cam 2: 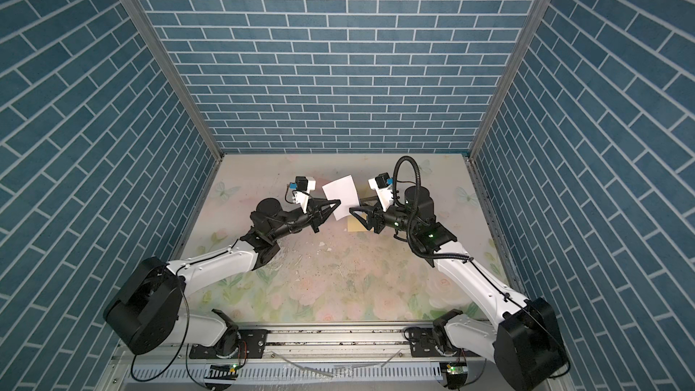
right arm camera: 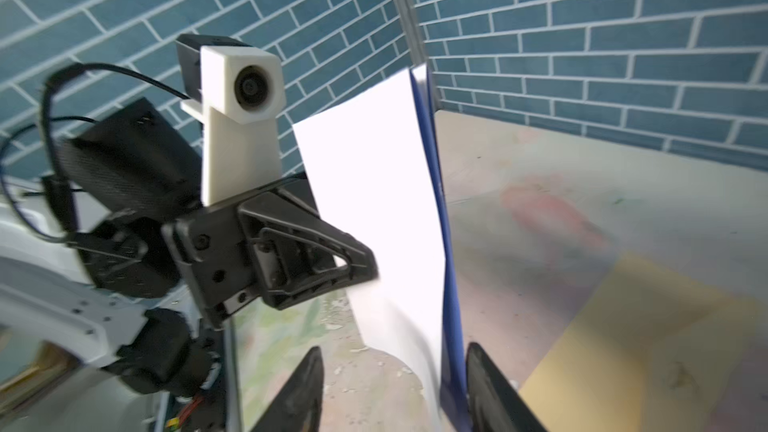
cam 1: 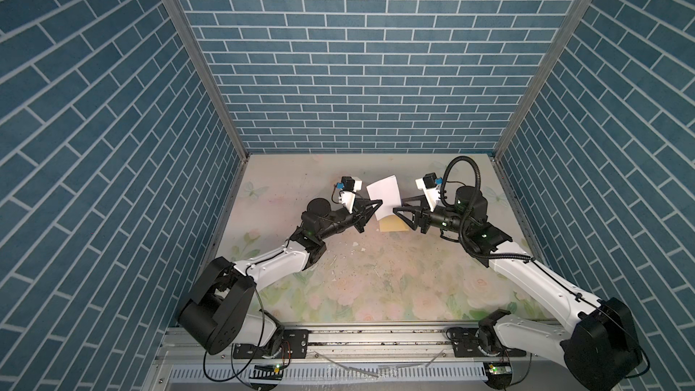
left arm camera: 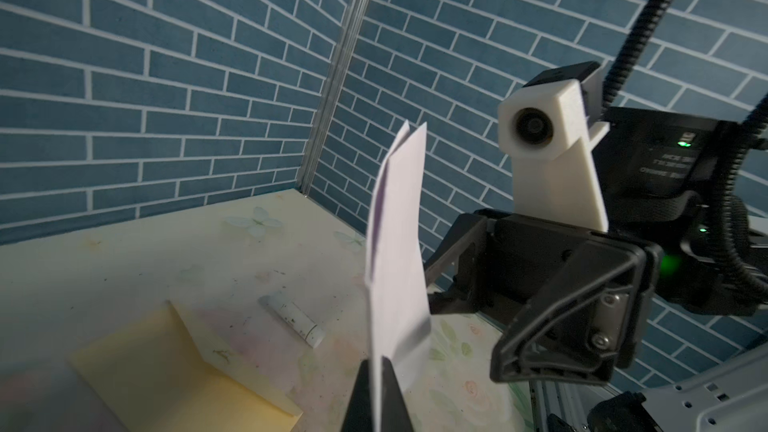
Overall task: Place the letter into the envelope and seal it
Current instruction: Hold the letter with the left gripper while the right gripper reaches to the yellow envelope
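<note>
"Above the far middle of the bench (cam 1: 376, 287), who has the letter (cam 1: 383, 197)?"

"The left gripper (left arm camera: 376, 367). Its fingers (left arm camera: 357, 401) are pinched shut on the folded sheet's left edge and hold it upright in the air over the envelope (left arm camera: 166, 367). The right gripper (right arm camera: 395, 349) has its fingers apart on either side of the sheet, gripping nothing."

"How should the sheet handle?"

"Probably light, thin and limp. It bows above the pinch, and its two layers gape at the free end. A hold near the leading edge, across both layers, would likely steer it better."

"What is hard to see?"

"In both top views the letter and the right gripper cover most of the envelope, so its mouth cannot be judged. The glue stick (left arm camera: 293, 317) shows only in the left wrist view. The right wrist view is smeared, so whether either finger touches the paper cannot be told."
</note>
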